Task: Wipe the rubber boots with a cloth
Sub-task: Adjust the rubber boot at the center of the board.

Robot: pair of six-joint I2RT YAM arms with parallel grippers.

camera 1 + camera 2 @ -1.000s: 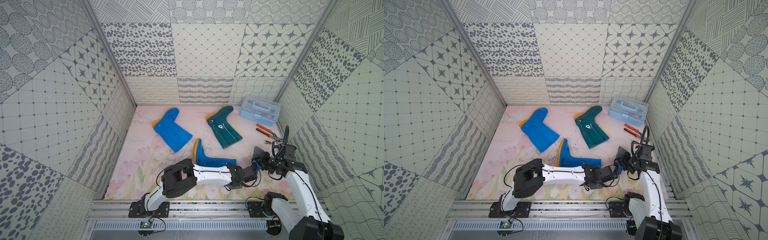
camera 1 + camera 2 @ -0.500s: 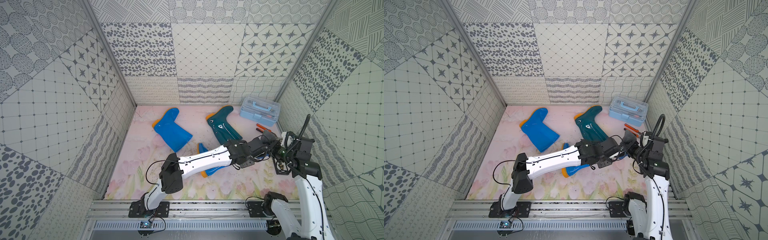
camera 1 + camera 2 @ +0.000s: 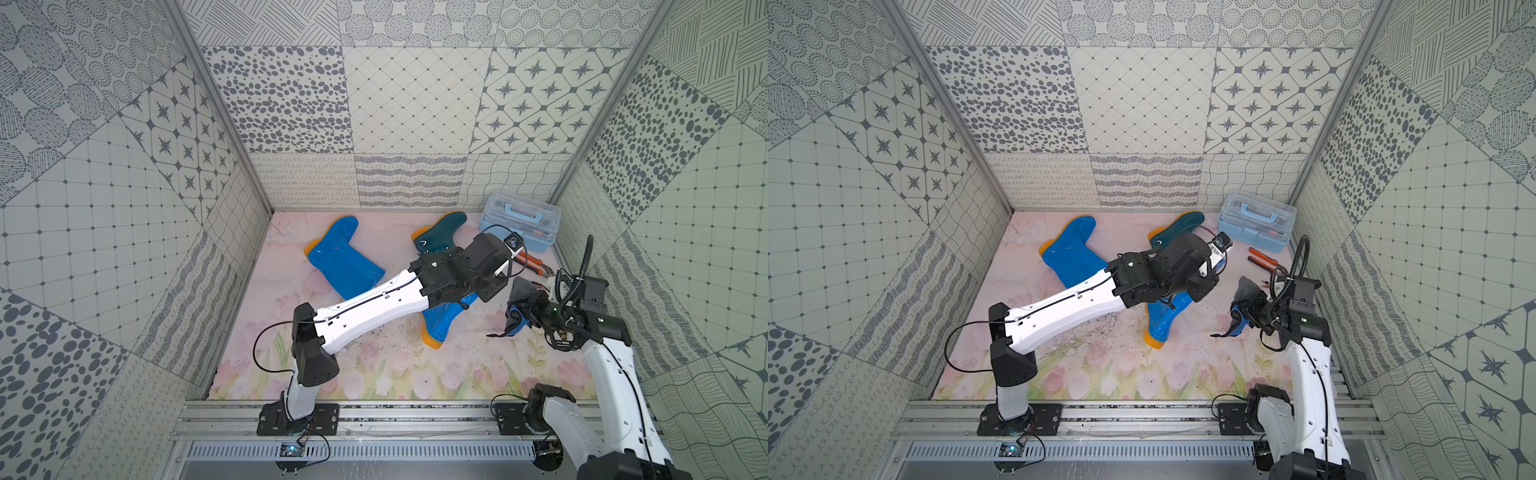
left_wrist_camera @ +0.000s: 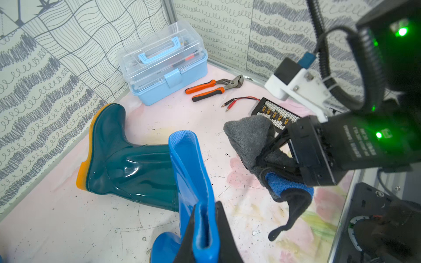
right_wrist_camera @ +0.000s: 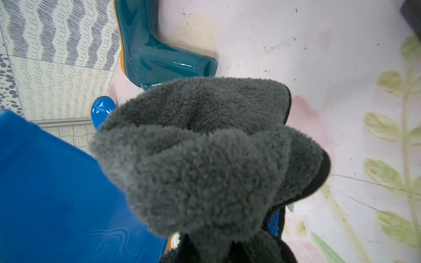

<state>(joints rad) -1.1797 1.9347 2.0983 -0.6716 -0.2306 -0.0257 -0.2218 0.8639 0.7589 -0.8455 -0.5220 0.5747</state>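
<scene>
1. Both top views: blue boot partly under L arm; cloth bunched in R gripper, near boot.
2. L wrist: L gripper clamped on boot's shaft rim; cloth apart from it.
3. R wrist: cloth hides jaws.

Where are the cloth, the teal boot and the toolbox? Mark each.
cloth (image 4: 249,136), left wrist view, on its grey fleece fold.
teal boot (image 4: 141,173), left wrist view, on its glossy shaft.
toolbox (image 4: 174,78), left wrist view, on its blue front latch.

left arm and right arm: white shells, black joints, thin black cables; the right wrist carries a corrugated black hose and green lights.
</scene>
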